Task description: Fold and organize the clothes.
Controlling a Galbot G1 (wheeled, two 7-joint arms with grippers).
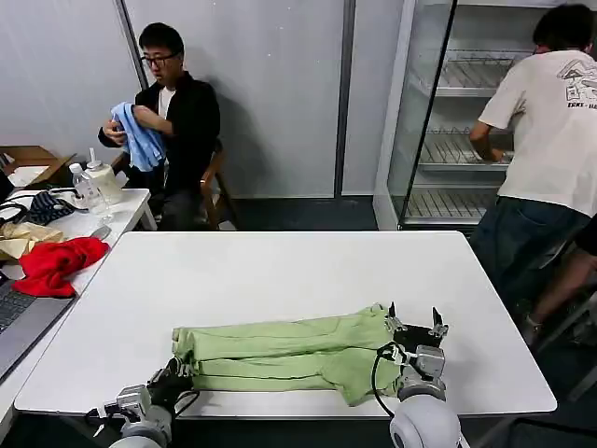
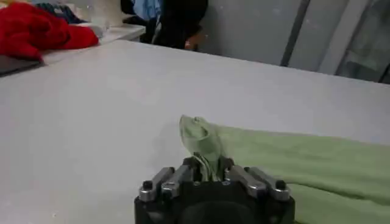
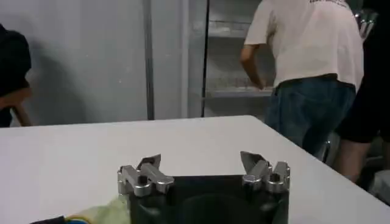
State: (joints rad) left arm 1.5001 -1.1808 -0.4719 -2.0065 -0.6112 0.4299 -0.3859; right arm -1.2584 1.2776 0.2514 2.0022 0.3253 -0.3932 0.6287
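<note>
left gripper (image 1: 175,371) lower left of frame, clenched on a bunched end of the clothes (image 1: 289,353) | right gripper (image 1: 412,326) lower right, fingers spread, released, just beside the garment's other end | clothes folded lengthwise along the near edge of the white surface (image 1: 280,271); red garment (image 1: 56,264) far left

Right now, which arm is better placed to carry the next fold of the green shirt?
Left. The left gripper already pinches the green shirt at its left end, while the right gripper sits open beside the other end, holding nothing.
</note>
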